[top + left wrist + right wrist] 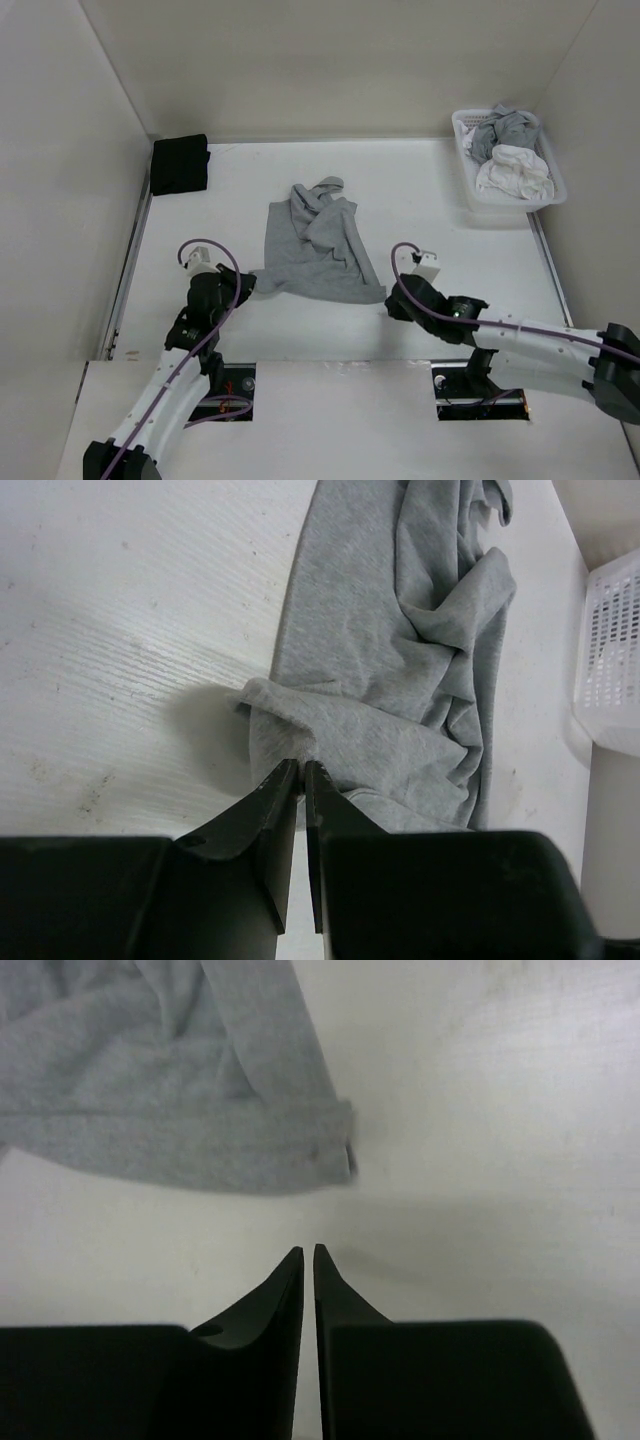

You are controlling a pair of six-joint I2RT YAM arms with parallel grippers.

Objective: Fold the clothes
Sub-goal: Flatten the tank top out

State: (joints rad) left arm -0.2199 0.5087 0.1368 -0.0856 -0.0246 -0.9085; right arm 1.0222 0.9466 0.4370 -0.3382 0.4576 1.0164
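**A:** How far along is the fold?

**B:** Barely begun, I'd say. The grey T-shirt [318, 245] lies rumpled in the middle of the table [450, 265], between my two arms. I see no clean fold in it, so spreading it flat and every fold are still to do.

**A:** And your grippers?

**B:** My left gripper [302, 765] is closed at the shirt's near left corner, and it looks to be pinching the hem. My right gripper [308, 1250] has its jaws almost together and holds nothing. The near right corner lies just beyond its tips.

**A:** What is the material like?

**B:** It is a soft, limp heathered knit, deeply creased, with a stitched hem. The table is hard, matt white and faintly streaked. A perforated white plastic basket [470, 195] of other garments sits far right.
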